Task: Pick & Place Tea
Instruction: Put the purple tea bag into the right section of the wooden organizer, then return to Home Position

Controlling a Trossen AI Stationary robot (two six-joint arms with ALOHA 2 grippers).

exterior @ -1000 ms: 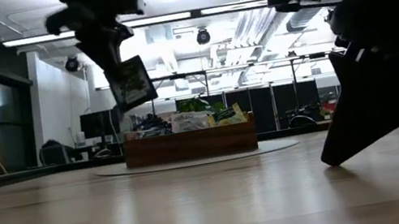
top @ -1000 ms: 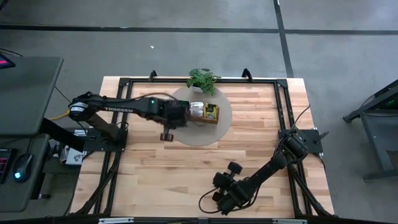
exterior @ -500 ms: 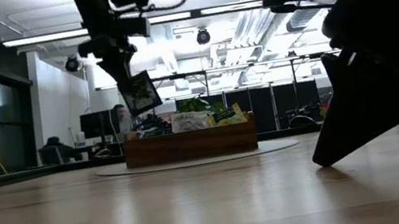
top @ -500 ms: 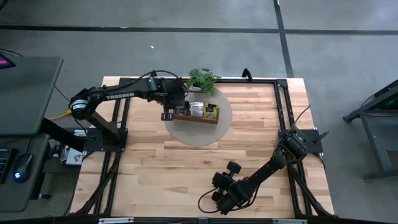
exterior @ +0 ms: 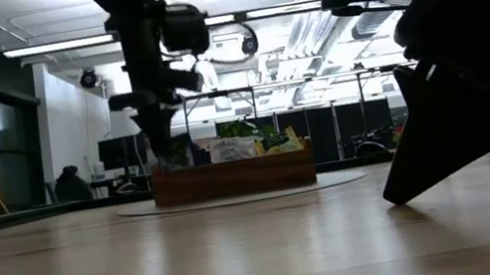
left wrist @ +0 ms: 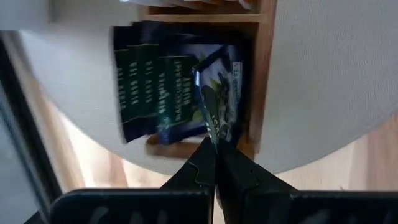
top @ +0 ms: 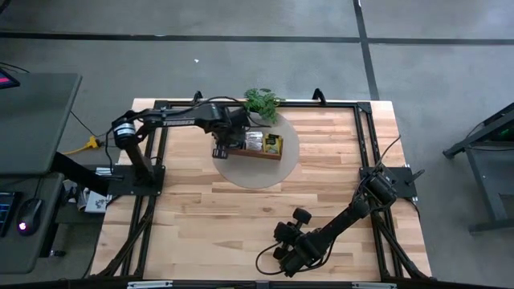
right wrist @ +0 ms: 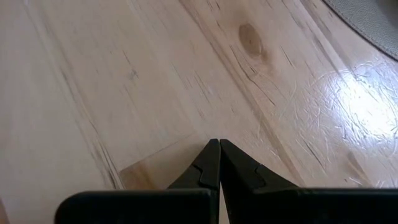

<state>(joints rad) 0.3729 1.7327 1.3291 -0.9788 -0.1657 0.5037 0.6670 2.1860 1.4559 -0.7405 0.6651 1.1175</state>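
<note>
On the grey mat (top: 241, 172), left claw (left wrist: 215, 144) pinches a tea sachet (left wrist: 214, 106) into the tray (top: 255, 152)

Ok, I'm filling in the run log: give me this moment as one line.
left gripper: shut on dark tea sachet, over wooden tray end compartment | right gripper: shut, parked low over table | sachet not released

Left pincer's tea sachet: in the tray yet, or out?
Going in, not released. The left pincer is shut on the dark sachet, lowered edge-on into the tray's end compartment beside other dark sachets.
</note>
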